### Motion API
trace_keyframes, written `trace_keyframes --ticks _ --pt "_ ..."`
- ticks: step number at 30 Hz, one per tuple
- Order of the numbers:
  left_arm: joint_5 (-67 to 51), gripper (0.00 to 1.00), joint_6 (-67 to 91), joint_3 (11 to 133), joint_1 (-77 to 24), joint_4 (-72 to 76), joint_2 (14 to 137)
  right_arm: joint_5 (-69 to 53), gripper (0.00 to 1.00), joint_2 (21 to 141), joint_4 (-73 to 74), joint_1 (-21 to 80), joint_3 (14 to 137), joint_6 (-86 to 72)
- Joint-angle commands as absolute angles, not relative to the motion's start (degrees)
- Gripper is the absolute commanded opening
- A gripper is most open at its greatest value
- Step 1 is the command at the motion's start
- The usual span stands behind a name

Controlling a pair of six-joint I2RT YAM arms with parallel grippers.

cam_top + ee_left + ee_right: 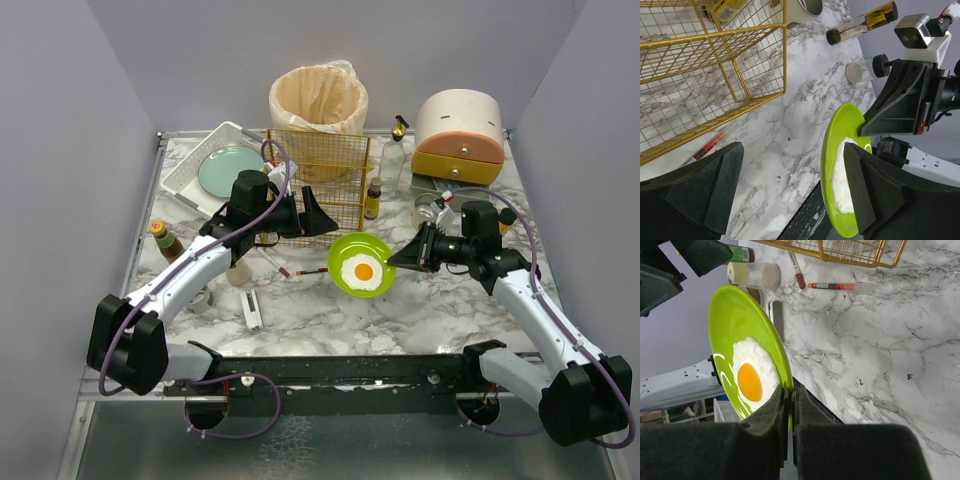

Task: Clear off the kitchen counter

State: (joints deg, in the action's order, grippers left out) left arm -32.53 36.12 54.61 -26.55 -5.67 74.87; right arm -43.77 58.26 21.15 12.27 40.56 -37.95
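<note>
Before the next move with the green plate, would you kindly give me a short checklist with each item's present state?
1. Right pincer shut on the rim of the green plate: ok.
2. Fried egg lying on the plate: ok.
3. Left pincer open and empty: ok.
4. Left pincer apart from the plate in the top view: ok.
5. Plate lifted off the kitchen counter: ok.
6. Wire basket apart from the plate: ok.
</note>
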Motion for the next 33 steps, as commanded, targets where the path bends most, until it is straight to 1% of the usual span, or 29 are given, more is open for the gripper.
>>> trace_keyframes --ticks 1,5,10,20,23,25,28,30,32,33 --pt "-34.6 0.86 37.3 54.0 -27.4 -2.4 76.1 -44.8 0.00 58.7 19.7 12.2 43.0 -38.7" --pt "-36.2 0.81 36.1 54.0 -28.5 -2.4 77.0 -44.6 0.00 60.4 16.6 12.2 44.0 -40.0" --pt "-35.6 0.72 35.8 54.0 -29.4 -2.5 77.5 -44.5 0.00 62.0 12.6 12.2 45.1 -42.1" --pt "-34.5 0.44 36.1 55.0 -29.5 -2.5 79.0 -45.4 0.00 62.6 12.5 12.3 45.9 -41.9" --pt "-34.4 0.38 36.6 55.4 -29.7 -1.9 79.3 -45.5 0.00 62.6 11.8 12.2 45.7 -42.3" --pt "-34.2 0.28 37.0 55.8 -29.8 -2.0 79.5 -45.5 0.00 62.7 11.7 12.2 45.8 -42.4" --pt "-34.2 0.09 37.9 56.8 -29.9 -2.3 79.9 -45.2 0.00 63.1 11.6 12.2 45.9 -42.1" --pt "-34.0 0.00 38.6 57.7 -29.9 -2.9 80.1 -44.7 0.00 63.3 12.0 12.2 46.0 -41.8" --pt "-33.3 0.00 38.8 59.0 -29.9 -4.5 80.2 -44.0 0.02 63.5 12.0 12.2 46.0 -41.7" --pt "-32.7 0.00 38.7 59.8 -29.9 -5.4 80.3 -43.5 0.05 63.5 12.1 12.2 46.1 -41.6"
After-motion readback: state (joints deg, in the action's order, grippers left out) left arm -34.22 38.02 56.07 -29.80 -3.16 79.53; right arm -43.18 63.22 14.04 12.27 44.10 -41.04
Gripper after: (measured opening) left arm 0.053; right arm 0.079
